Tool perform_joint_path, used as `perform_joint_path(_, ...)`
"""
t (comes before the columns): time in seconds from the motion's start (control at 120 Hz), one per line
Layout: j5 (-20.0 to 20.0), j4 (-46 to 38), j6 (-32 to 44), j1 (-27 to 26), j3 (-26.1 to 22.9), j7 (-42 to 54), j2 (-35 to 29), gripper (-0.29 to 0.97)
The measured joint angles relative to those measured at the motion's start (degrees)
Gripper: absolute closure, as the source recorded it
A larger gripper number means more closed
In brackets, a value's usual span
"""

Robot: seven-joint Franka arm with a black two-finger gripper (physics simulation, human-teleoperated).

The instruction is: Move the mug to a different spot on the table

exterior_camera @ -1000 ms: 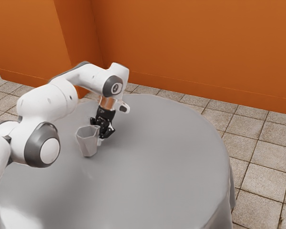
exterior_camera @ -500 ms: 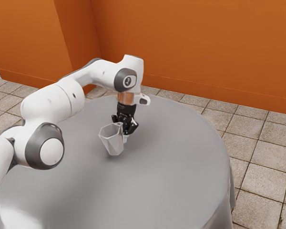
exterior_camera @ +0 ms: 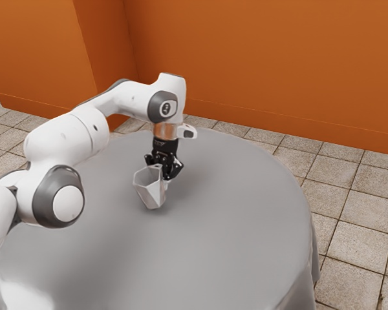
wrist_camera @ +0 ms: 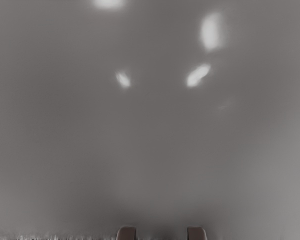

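1. Mug [exterior_camera: 150,188] is grey with flat facets, wide at the open rim and narrow at the base. It is over the far half of the table [exterior_camera: 246,245], a little toward the exterior view's left from the middle.
2. It is nearly upright, only a little tilted, with the mouth up. Its base is at the table's surface or just above it; I cannot tell if it touches.
3. The gripper [exterior_camera: 164,169] comes down from above onto the mug's rim, at the side toward the exterior view's right.
4. The jaws stand with only a narrow gap between them and pinch the mug's wall at the rim from two sides. They have hold of nothing else.
5. The arm [exterior_camera: 77,132] is white with grey joints. It enters from the exterior view's left, bends above the table's near-left edge, and its wrist points down over the mug.
6. The table is round, grey and smooth, and a soft shadow lies on it under the mug.
7. In the wrist view the grey table surface carries several bright spots [wrist_camera: 197,75] of reflected light. Two small dark tips [wrist_camera: 126,233] stand at that view's edge, apart from each other.
8. Around the table is a floor [exterior_camera: 355,200] of beige tiles, and behind it is an orange wall [exterior_camera: 278,58] with a corner near the arm.
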Motion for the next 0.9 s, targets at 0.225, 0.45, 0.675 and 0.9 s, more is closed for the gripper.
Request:
perform_joint_path(0.225, -2.9, -2.3, -0.4, 0.7, 0.1, -2.7, 0.0, 0.75)
perform_joint_path(0.45, -4.4, -2.7, -0.7, 0.8, 0.2, -4.5, -0.1, 0.38)
perform_joint_path(0.675, -4.8, -2.6, -0.8, 0.8, 0.1, -5.7, -0.4, 0.15)
perform_joint_path(0.9, -4.9, -12.1, 2.9, 0.4, 0.2, -6.6, -13.8, 0.07)
